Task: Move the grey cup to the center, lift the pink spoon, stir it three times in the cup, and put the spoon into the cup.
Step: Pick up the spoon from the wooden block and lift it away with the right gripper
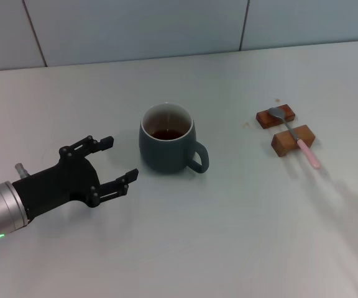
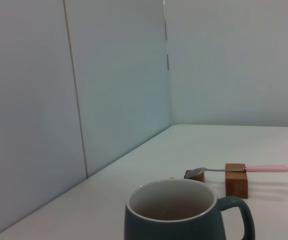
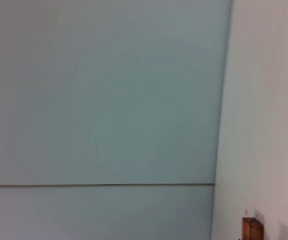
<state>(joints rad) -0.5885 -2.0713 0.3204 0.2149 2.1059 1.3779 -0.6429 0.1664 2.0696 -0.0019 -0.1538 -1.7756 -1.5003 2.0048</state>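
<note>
grey cup (image 1: pixel 168 146) just right of left claw (image 1: pixel 118 159), claw spread, not touching

The grey cup (image 1: pixel 166 146) stands upright at the middle, brown liquid inside (handle toward the right). The pink spoon (image 1: pixel 298 140) lies well apart on the right, across two wooden blocks (image 1: pixel 284 129).

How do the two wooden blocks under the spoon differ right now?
The far wooden block is darker, reddish brown, and carries the grey bowl of the pink spoon; the near wooden block is lighter, orange-brown, and carries the pink handle. In the left wrist view the near block stands clearly taller than the far one. Both sit on the white table, to the right of the grey cup, apart from each other.
</note>
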